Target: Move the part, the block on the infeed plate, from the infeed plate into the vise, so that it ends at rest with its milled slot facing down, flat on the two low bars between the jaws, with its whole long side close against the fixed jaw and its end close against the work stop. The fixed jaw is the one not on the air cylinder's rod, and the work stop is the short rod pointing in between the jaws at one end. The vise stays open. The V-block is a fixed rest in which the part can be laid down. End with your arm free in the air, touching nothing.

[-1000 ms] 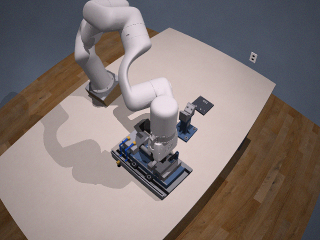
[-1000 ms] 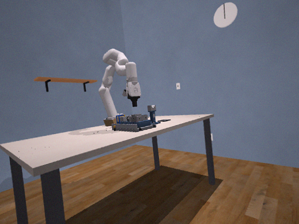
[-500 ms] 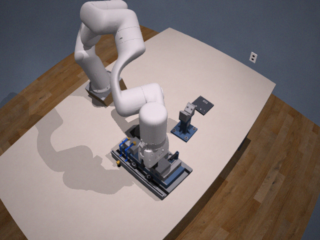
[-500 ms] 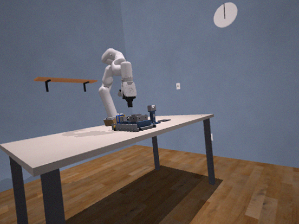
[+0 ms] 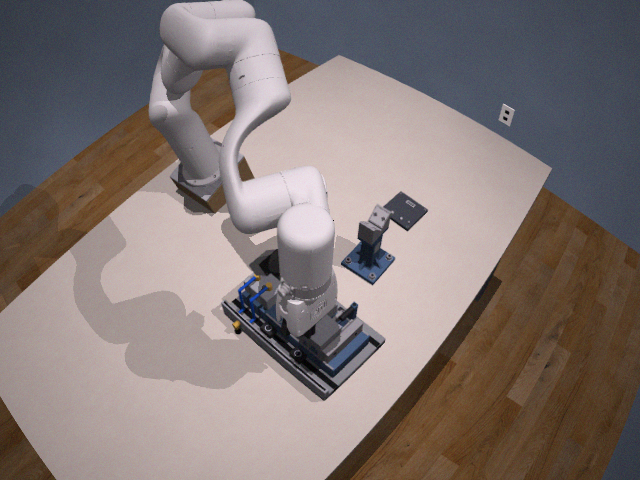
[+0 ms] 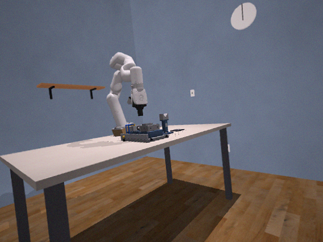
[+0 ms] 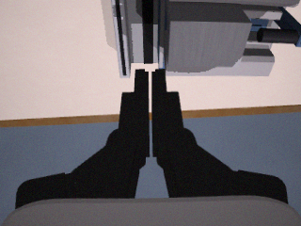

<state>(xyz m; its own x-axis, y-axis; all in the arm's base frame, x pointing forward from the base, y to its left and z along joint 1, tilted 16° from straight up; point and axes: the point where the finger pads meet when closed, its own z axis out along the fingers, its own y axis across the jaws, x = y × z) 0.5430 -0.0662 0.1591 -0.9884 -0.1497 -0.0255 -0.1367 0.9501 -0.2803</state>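
My gripper is shut and empty, and hangs in the air above the vise. In the exterior view the gripper stands clear above the vise. In the top view the wrist hides the fingers. A grey block sits inside the vise, to the right of my fingertips in the wrist view. I cannot tell whether it is the part or a jaw. The dark infeed plate has no block on it. The V-block stands on its blue base with nothing in it.
Blue tubes and yellow fittings stand at the vise's cylinder end. A dark rail runs along the vise's side, near the table's edge. The arm's base is at the back.
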